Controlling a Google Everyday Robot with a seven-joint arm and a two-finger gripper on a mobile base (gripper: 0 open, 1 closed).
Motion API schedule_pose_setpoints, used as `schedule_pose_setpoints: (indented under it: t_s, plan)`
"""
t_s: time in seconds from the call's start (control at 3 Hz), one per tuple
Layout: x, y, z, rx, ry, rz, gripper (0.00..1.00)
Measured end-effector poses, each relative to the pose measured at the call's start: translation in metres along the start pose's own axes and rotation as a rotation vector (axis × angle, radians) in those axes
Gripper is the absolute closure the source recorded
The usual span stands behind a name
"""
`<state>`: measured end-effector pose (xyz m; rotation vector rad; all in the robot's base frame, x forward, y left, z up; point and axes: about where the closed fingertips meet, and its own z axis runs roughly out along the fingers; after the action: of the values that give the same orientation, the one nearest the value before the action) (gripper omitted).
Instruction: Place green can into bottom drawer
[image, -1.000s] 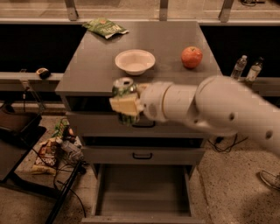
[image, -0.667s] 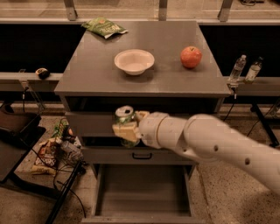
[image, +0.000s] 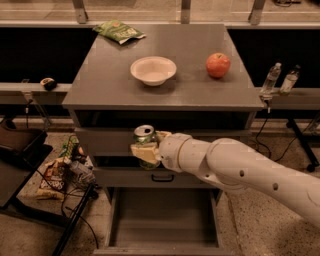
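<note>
The green can (image: 144, 136), green with a silver top, is held upright in my gripper (image: 147, 150), which is shut on it. The gripper and can hang in front of the cabinet's upper drawers, left of centre, above the open bottom drawer (image: 162, 220). That drawer is pulled out towards the camera and shows a flat grey floor with nothing on it. My white arm (image: 235, 167) reaches in from the lower right.
On the cabinet top (image: 100, 85) lie a white bowl (image: 153, 70), a red apple (image: 218, 65) and a green snack bag (image: 119, 31). A middle drawer with a black handle (image: 162, 177) is closed. Clutter and cables (image: 62, 170) lie on the floor at the left.
My gripper has moved down with the green can, from the level of the cabinet's top edge to in front of the upper drawers.
</note>
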<state>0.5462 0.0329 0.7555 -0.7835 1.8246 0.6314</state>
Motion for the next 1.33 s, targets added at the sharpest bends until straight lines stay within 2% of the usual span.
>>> schedule_pose_setpoints:
  t_s: [0.33, 0.67, 1.0, 1.33]
  plan:
    - [0.057, -0.005, 0.0, -0.021, 0.048, 0.061, 1.0]
    - [0.134, -0.022, -0.015, -0.042, 0.118, 0.137, 1.0]
    - [0.206, -0.039, -0.03, -0.111, 0.135, 0.179, 1.0]
    - [0.218, -0.029, -0.024, -0.148, 0.134, 0.203, 1.0]
